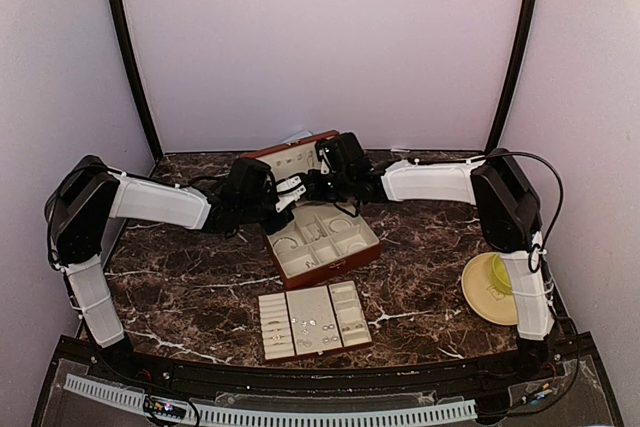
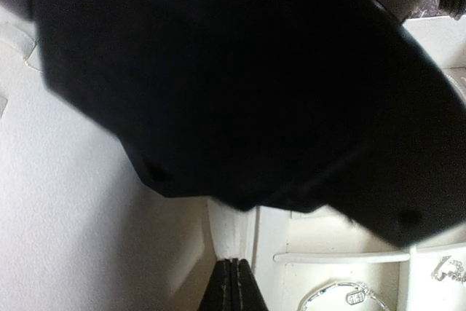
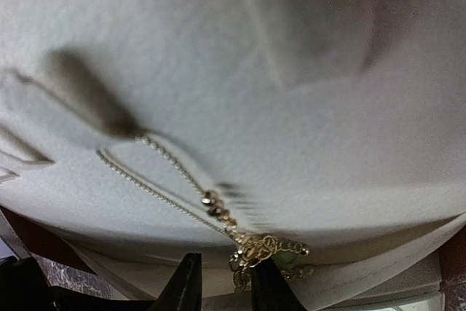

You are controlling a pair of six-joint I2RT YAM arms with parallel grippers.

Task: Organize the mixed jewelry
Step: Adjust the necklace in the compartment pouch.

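Fingers of the left gripper point(image 2: 230, 285) are pressed shut on the edge of the cream lid pocket, inside the red-brown box point(image 1: 345, 265). Right gripper point(image 3: 226, 285), part-open, straddles the gold chain necklace point(image 3: 218, 213) on the cream lid lining; release it slowly so it hangs untangled.

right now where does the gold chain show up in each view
top external: too small to pick out.
left wrist: not in it.
right wrist: gold chain hangs on the cream lid lining, bottom centre, above the right claw.
shared landmark: the red-brown box, its cream lining in all three.
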